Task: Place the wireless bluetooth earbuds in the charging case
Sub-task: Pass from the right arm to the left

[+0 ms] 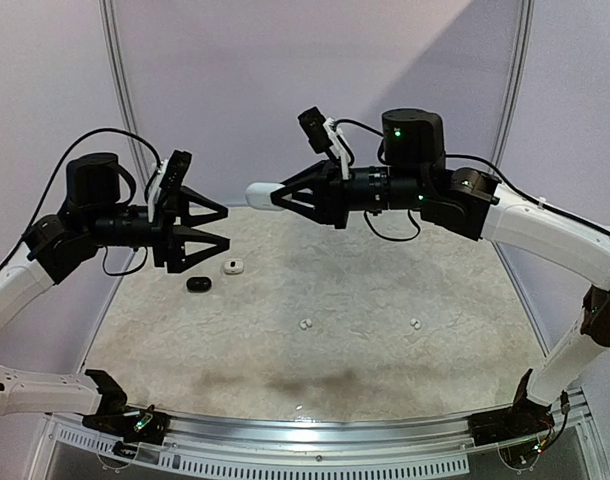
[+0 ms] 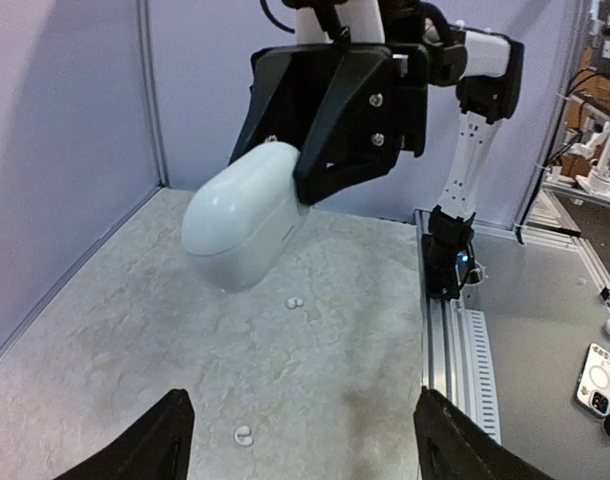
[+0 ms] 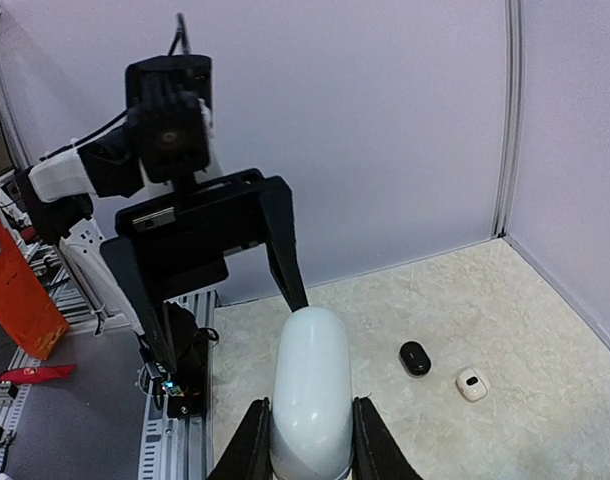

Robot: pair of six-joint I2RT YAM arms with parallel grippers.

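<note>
Right pincer (image 1: pixel 283 197) pinches white case (image 1: pixel 262 194); left pincer (image 1: pixel 227 228) spread near it; earbuds (image 1: pixel 305 324) on table (image 1: pixel 385 370).

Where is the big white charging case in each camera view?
Top external: upper centre, the white case held by the right claw.
Left wrist: upper left of centre.
Right wrist: bottom centre, between its own fingers.
Shared landmark: the beige table below it.
</note>
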